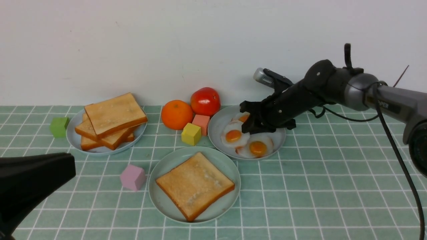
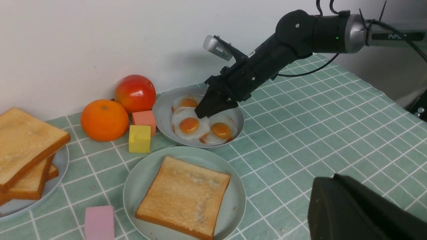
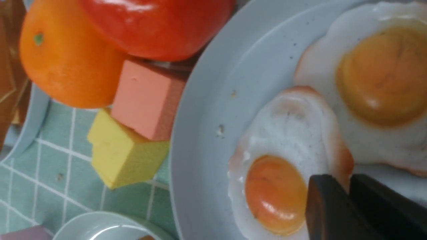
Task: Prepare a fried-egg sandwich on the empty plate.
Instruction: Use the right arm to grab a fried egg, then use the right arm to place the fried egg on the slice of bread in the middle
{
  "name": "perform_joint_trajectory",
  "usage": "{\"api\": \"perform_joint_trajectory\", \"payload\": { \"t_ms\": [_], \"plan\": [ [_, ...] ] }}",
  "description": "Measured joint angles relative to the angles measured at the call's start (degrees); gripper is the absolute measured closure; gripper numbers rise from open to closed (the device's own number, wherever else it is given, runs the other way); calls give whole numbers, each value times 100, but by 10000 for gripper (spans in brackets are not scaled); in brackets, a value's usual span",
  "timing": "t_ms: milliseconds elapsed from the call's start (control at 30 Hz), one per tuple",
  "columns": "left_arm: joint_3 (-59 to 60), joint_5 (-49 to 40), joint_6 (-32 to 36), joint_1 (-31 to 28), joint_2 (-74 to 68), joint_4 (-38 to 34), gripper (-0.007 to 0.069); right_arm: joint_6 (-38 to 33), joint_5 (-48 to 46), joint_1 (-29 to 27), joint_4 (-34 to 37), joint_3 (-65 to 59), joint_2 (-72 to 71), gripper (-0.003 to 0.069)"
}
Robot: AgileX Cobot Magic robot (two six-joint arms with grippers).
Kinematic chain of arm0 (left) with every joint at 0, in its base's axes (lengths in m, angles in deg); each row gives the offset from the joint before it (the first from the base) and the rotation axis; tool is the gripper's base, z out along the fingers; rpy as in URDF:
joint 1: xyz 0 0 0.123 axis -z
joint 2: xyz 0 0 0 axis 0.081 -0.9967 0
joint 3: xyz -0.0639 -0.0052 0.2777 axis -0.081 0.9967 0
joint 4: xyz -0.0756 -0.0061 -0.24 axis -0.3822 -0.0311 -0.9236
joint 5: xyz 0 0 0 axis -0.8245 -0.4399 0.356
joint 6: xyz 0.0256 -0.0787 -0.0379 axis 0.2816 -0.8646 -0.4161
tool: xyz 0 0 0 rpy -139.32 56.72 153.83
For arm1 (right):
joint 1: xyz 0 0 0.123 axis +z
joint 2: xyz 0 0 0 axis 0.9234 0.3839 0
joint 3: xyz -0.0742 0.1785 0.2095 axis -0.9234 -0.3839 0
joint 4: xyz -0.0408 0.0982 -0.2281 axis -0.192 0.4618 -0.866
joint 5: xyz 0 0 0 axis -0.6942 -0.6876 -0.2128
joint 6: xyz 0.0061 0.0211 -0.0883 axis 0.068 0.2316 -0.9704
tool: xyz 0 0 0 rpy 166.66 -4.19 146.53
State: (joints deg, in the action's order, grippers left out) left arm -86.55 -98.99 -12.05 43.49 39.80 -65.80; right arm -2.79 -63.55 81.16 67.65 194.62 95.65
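One golden-brown toast slice [image 1: 195, 185] lies on the pale mint-green plate [image 1: 159, 200] at the front centre; both also show in the left wrist view [image 2: 183, 196]. Three fried eggs lie on a grey-blue plate [image 1: 216, 125] behind it. My right gripper [image 1: 248, 125] reaches down onto that plate and is shut on the edge of the left fried egg [image 1: 233, 135], with the white pinched between the jaws in the right wrist view [image 3: 348, 186]. My left gripper [image 1: 68, 166] hovers at the front left, shut and empty.
A stack of toast slices [image 1: 113, 115] sits on a second grey-blue plate [image 1: 71, 135] at the back left. An orange [image 1: 176, 114], a tomato [image 1: 205, 101], and yellow [image 1: 191, 134] and salmon [image 1: 201, 122] cubes stand beside the egg plate. A pink cube [image 1: 132, 177] and a green cube [image 1: 59, 126] lie to the left.
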Motion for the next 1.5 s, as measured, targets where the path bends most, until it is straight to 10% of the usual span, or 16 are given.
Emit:
{"api": "perform_joint_trajectory", "payload": {
  "t_ms": [500,1167,1500],
  "plan": [
    [0,-955,-41,0,0,612,634,-513,-1326,376,93,-1040,-1872,585],
    [0,-1122,-303,0,0,808,626,-1252,123,1148,1901,-2045,-1048,585],
    [0,-1176,-309,0,0,808,614,-668,-127,1133,1167,-2045,-1048,345]
  ]
}}
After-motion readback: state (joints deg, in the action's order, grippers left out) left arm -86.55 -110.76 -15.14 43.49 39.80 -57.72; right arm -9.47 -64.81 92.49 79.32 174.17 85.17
